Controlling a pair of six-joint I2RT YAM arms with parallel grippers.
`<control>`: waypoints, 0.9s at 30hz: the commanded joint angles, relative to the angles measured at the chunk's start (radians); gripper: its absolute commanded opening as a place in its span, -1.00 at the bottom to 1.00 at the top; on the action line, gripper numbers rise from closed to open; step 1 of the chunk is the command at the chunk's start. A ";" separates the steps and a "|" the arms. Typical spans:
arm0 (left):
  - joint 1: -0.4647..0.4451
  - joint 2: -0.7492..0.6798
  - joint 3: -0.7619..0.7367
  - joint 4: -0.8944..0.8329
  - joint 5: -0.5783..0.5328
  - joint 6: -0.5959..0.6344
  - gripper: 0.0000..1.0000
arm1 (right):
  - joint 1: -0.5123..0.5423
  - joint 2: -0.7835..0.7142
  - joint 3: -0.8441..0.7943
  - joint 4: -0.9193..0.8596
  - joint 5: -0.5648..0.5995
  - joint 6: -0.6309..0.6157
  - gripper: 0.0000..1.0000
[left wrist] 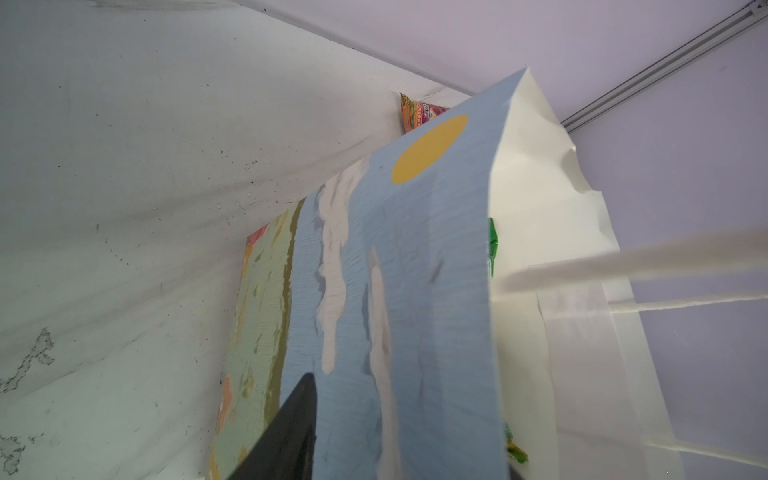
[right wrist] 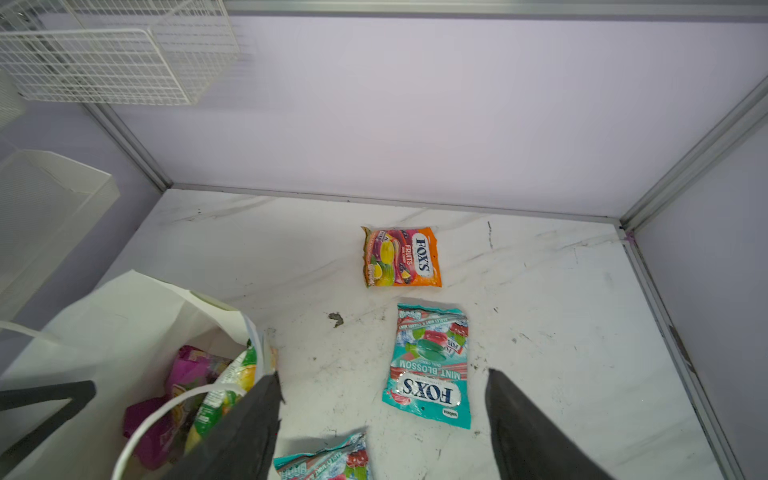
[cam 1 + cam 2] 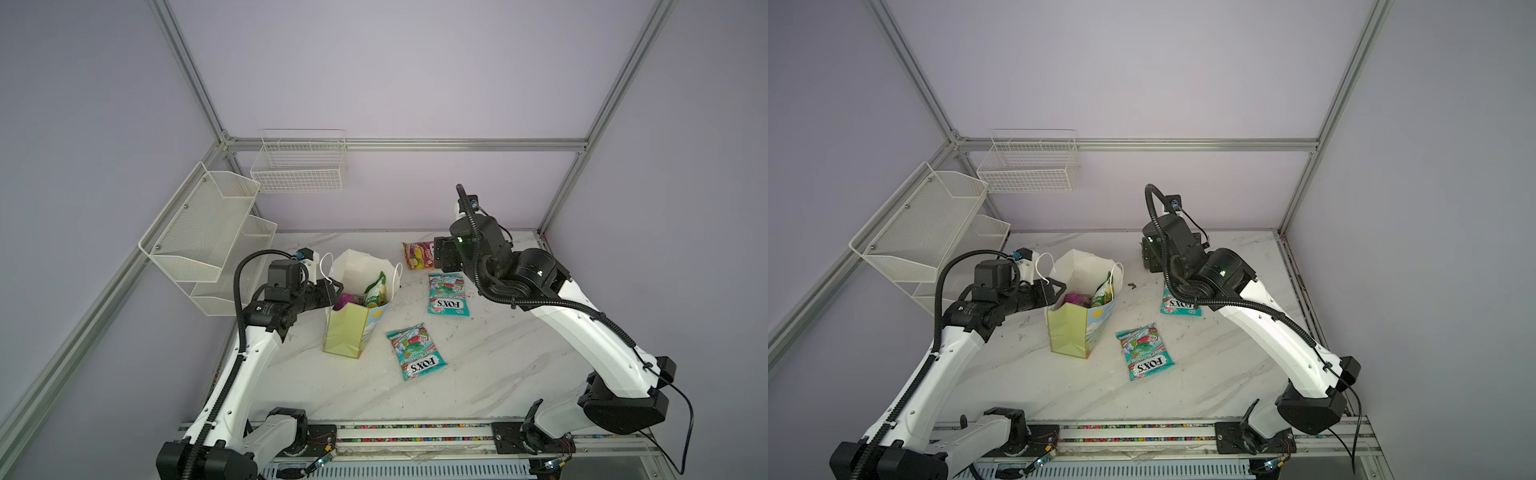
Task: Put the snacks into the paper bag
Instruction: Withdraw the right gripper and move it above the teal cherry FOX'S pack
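– Taking twelve o'clock as the back wall (image 3: 395, 83) in both top views, where does the tall paper gift bag (image 3: 345, 332) with pale yellow-green sides stand?

– Upright on the white marble-patterned table (image 3: 478, 365), left of centre, with its mouth open. A green crinkly packet (image 3: 376, 291) and a magenta-purple packet (image 3: 345, 300) are inside it.

– And the other snacks?

– They lie flat on the table, apart from the bag. An orange "FOX'S" packet (image 3: 417, 254) is at the bag's two o'clock, a teal "FOX'S" packet (image 3: 446, 293) at three, and a second teal packet (image 3: 415, 351) at four.

– The left gripper (image 3: 335, 288)?

– It's at the bag's nine o'clock rim, astride the wall. One black finger (image 1: 291, 428) rests outside on the blue sky print and the other is inside. Whether it pinches the paper I cannot tell.

– The right gripper (image 2: 382, 374)?

– Its jaws are spread wide and hold nothing. It hangs above the table beside the orange packet.
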 commanded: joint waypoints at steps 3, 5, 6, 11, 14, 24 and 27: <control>-0.006 -0.024 0.002 0.025 -0.004 0.012 -0.10 | -0.054 -0.072 -0.130 0.039 -0.064 0.030 0.59; -0.006 -0.027 0.001 0.026 -0.005 0.012 -0.09 | -0.065 -0.080 -0.183 0.039 -0.095 0.033 0.59; -0.006 -0.029 0.000 0.026 -0.006 0.011 -0.09 | -0.068 -0.081 -0.213 0.042 -0.113 0.037 0.59; -0.005 -0.035 -0.004 0.027 -0.006 0.011 -0.06 | -0.073 -0.092 -0.391 0.103 -0.273 0.035 0.59; -0.005 -0.038 -0.005 0.026 -0.008 0.013 -0.03 | -0.073 -0.094 -0.514 0.175 -0.368 0.042 0.59; -0.005 -0.032 0.010 0.021 -0.019 0.019 0.00 | -0.073 -0.058 -0.734 0.326 -0.580 0.045 0.57; -0.004 -0.034 0.014 0.019 -0.026 0.022 0.04 | -0.073 -0.032 -0.773 0.362 -0.607 0.045 0.56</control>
